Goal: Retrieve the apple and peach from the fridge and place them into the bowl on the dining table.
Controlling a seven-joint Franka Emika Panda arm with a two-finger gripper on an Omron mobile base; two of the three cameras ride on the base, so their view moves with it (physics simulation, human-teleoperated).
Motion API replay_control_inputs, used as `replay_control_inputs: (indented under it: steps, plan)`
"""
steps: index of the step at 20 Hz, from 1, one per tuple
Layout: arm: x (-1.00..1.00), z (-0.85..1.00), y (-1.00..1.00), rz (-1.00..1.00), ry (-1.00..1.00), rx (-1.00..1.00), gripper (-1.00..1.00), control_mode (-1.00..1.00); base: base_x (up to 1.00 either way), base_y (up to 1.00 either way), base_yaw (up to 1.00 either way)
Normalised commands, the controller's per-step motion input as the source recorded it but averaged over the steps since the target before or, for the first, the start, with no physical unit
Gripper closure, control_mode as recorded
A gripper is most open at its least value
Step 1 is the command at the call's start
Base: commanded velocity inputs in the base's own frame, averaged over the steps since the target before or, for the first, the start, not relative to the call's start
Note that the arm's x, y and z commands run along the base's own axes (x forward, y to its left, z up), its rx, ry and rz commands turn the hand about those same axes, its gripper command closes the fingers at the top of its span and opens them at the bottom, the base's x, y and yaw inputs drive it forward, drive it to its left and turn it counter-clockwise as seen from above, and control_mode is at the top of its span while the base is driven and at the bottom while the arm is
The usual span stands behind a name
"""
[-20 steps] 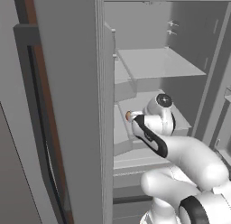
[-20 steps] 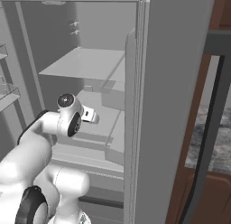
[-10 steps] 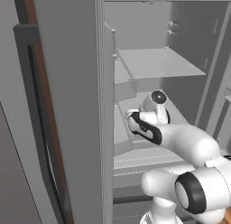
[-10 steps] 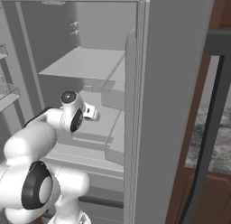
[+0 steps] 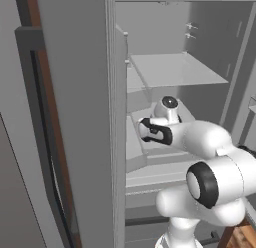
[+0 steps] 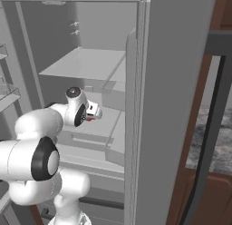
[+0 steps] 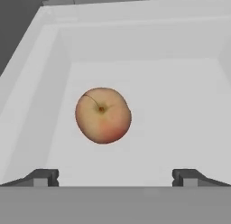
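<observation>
From the left base view, the tall grey French-door fridge is seen with its compartment open, and the white arm is reached in over a pale grey shelf toward a lower pale tray. The dark two-finger gripper is held low over that tray, near its left side.

From the right base view, the same gripper is seen pointed downward into the fridge interior, and a small patch of red is glimpsed just under it; what that patch is cannot be told from here.

In the hand view, a round yellow-orange fruit with a reddish blush and a stem dimple, taken for the peach, is seen lying on the floor of a pale grey bin, nearer its left wall than its right. The jaws are spread wide and nothing is held. The fruit is placed ahead of the fingertips and left of the midline between them, so a slight shift toward that side is judged necessary before descent. No long axis is offered.
</observation>
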Motion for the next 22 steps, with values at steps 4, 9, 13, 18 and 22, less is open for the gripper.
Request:
replay_control_inputs:
  steps: [4,9,13,18,22]
  plan:
    - [0.31,-0.30,0.03,0.00,0.01,0.00,-1.00,-1.00,0.00,0.00,0.00]
    - [0.32,-0.35,0.06,0.00,0.00,0.00,-1.00,-1.00,0.00,0.00,0.00]
    - [0.37,-0.20,0.06,0.00,0.00,0.00,-1.00,-1.00,0.00,0.00,0.00]
    - [0.36,-0.17,0.05,0.00,0.00,0.00,-1.00,-1.00,0.00,0.00,0.00]
    - [0.29,-0.19,0.04,0.00,0.00,0.00,-1.00,-1.00,0.00,0.00,0.00]
